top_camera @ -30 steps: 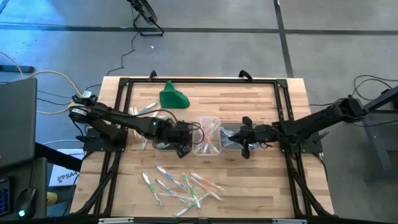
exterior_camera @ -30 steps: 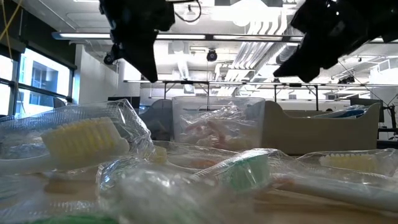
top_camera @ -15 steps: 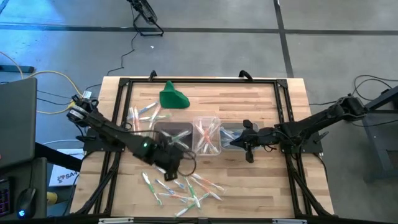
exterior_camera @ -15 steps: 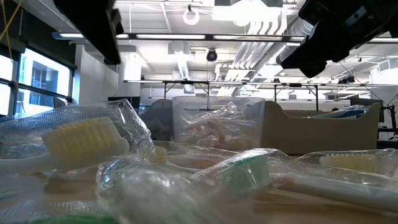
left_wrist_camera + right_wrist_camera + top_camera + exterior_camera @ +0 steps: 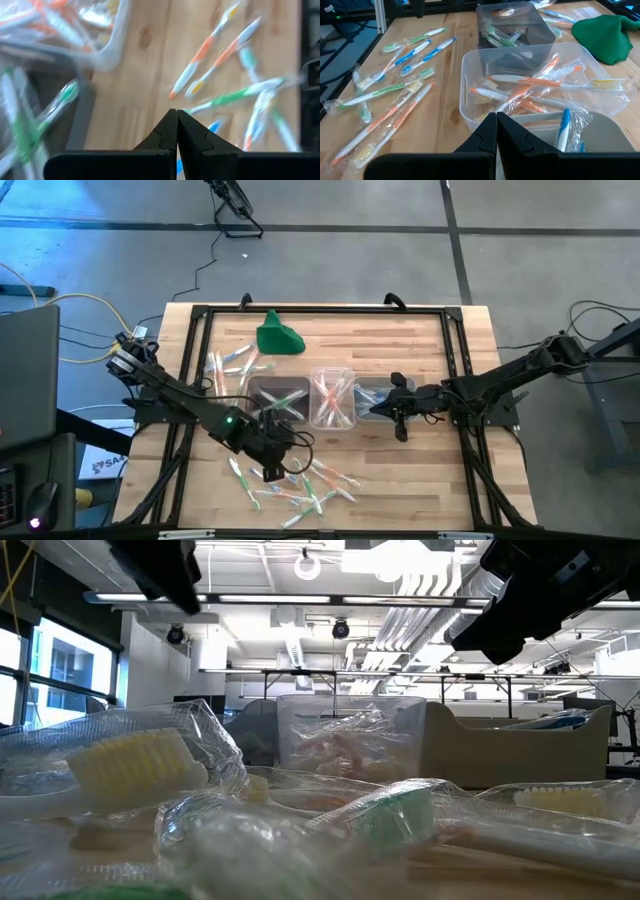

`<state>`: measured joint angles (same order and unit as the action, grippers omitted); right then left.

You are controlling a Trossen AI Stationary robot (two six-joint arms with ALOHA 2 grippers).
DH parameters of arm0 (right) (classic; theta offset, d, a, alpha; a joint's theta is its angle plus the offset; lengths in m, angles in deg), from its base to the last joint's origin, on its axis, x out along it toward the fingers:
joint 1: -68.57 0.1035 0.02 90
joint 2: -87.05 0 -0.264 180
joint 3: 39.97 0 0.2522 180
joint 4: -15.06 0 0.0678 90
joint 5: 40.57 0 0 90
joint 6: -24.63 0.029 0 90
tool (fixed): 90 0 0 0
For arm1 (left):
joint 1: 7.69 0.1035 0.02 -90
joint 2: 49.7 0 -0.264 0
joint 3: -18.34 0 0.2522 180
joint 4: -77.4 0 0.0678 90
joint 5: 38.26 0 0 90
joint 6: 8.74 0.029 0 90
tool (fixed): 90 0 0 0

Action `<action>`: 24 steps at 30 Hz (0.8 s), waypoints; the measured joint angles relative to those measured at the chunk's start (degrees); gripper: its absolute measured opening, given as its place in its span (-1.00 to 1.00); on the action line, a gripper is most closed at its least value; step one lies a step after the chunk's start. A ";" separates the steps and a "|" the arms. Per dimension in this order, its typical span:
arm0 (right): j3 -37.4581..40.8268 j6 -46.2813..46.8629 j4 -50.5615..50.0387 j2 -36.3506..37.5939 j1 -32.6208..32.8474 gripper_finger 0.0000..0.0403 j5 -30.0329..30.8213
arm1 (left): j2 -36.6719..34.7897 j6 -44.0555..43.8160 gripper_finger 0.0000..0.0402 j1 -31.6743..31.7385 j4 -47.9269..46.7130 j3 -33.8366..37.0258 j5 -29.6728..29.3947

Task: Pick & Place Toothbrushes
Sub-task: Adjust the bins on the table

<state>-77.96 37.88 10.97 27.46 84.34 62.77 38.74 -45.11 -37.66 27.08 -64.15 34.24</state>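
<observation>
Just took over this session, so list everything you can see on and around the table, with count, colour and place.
loose toothbrushes: a dozen or so, whitish with green, orange or blue, scattered at the table's near edge; a few more near the left rail
tubs: three, the middle one clear and the outer two grey, in a row at the table's centre, holding green, orange and blue brushes in turn
green cloth: one, at the far edge
table: one, light wood with a black frame
left gripper: shut, holding nothing, over the loose pile
right gripper: shut, holding nothing, over the right-hand tub
</observation>
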 joint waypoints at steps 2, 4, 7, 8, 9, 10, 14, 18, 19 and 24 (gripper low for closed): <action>0.00 0.00 -0.02 0.00 0.00 -0.99 0.00 | 0.00 0.12 -1.00 -0.02 2.43 0.00 0.00; 0.00 -0.03 0.00 0.00 0.00 -0.99 0.00 | 0.00 0.12 -1.00 -0.02 3.95 0.00 -0.02; 0.00 -0.86 0.00 0.00 0.00 -0.99 0.00 | 0.00 0.12 -1.00 -0.02 5.88 0.00 -0.06; 0.00 -1.05 -0.03 0.05 0.00 -0.99 0.00 | 0.00 0.15 -1.00 -0.02 6.48 0.00 -0.08; 0.00 -1.09 -0.11 0.35 0.00 -0.99 0.00 | 0.07 0.44 -1.00 0.00 6.96 0.00 -0.15; 0.00 -1.10 -0.15 0.68 0.00 -0.99 0.00 | 0.46 0.88 -1.00 0.00 7.46 0.00 -0.67; 0.00 -1.11 -0.36 2.65 0.00 -0.99 -0.01 | 2.65 5.14 -1.00 0.00 9.05 0.04 -2.58; 0.00 -1.11 -1.50 4.86 0.07 -0.99 -0.26 | 5.53 9.18 -1.00 0.00 13.08 0.02 -2.56; 0.00 -1.09 -2.39 5.35 0.16 -0.99 -0.24 | 6.29 10.32 -1.00 0.00 14.38 0.02 -2.56; 0.00 -1.11 -3.24 5.60 1.08 -0.99 -0.13 | 7.40 15.40 -0.99 0.00 18.23 -0.05 -2.66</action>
<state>-77.96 36.77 7.73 33.05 85.42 62.64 46.15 -29.71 -37.66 45.30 -64.19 31.58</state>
